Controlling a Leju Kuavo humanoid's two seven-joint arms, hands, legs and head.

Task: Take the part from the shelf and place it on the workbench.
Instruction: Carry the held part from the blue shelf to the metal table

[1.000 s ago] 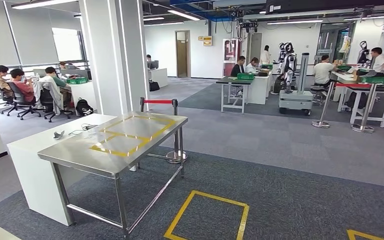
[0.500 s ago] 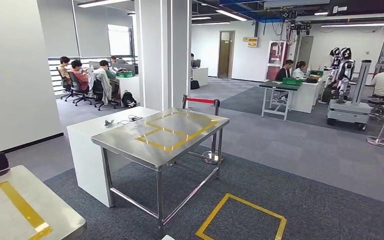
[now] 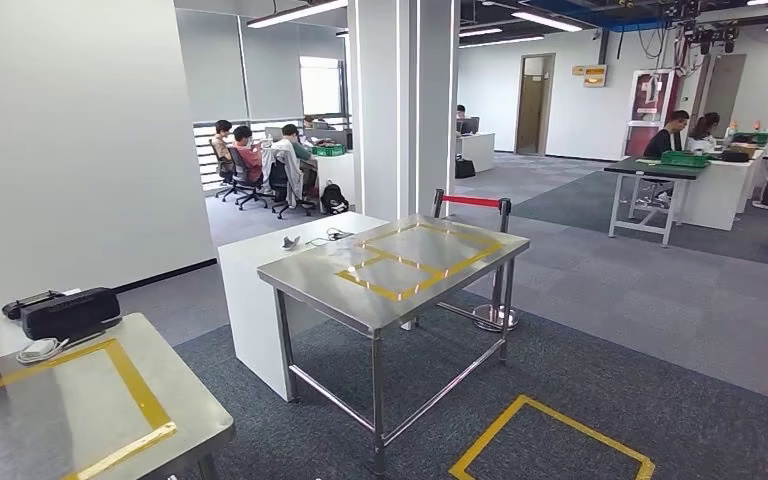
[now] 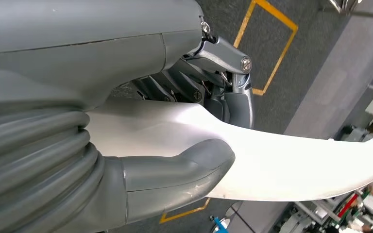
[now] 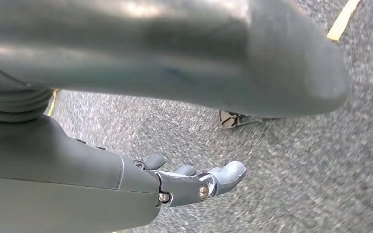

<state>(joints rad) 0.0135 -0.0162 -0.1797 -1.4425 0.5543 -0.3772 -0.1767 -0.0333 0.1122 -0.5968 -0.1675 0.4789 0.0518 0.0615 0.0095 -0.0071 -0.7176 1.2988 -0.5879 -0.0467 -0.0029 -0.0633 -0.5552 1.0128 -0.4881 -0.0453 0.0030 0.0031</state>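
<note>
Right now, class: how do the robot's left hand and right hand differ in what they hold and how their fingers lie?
The left hand grips a white curved part, thumb on one side and dark fingers on the other; the right hand holds nothing. The left hand's fingers curl around the part; the right hand's fingers stretch out loosely above grey carpet. Both are grey with ribbed wrist covers.

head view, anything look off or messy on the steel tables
Nothing stands out. The middle steel table stands level, its yellow tape outlines intact and nothing on it. The near table at lower left has a black case and a coiled white cable lying at its far edge, neither spilled nor tipped.
</note>
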